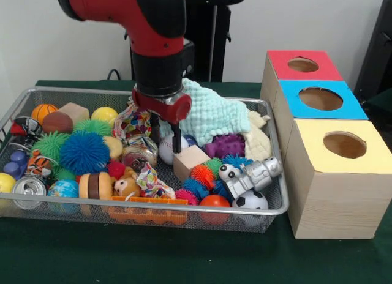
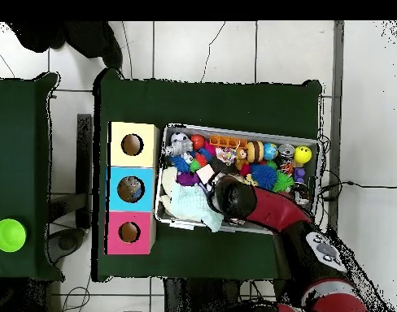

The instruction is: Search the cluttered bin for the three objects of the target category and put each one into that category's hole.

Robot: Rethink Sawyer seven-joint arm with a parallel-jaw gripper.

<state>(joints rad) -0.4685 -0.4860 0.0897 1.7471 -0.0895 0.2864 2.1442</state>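
Observation:
My gripper (image 1: 166, 142) is down inside the wire bin (image 1: 278, 192), open, with its dark fingers (image 1: 177, 141) apart just over a white baseball (image 1: 165, 153). Whether they touch the ball I cannot tell. A wooden cube (image 1: 191, 161) lies just in front of it, and a mint cloth (image 1: 211, 112) lies behind to the right. Beside the bin stand three boxes with round holes: red top (image 1: 304, 65), blue top (image 1: 320, 99), yellow top (image 1: 345, 144). In the overhead view the arm's head (image 2: 228, 196) hides the fingers.
The bin also holds a blue spiky ball (image 1: 84, 152), a basketball (image 1: 44, 111), a silver toy robot (image 1: 251, 174), a soccer ball (image 1: 250, 201), a can (image 1: 29, 191) and an orange plastic toy (image 1: 147, 210). A green bowl (image 2: 9, 234) sits on a separate table.

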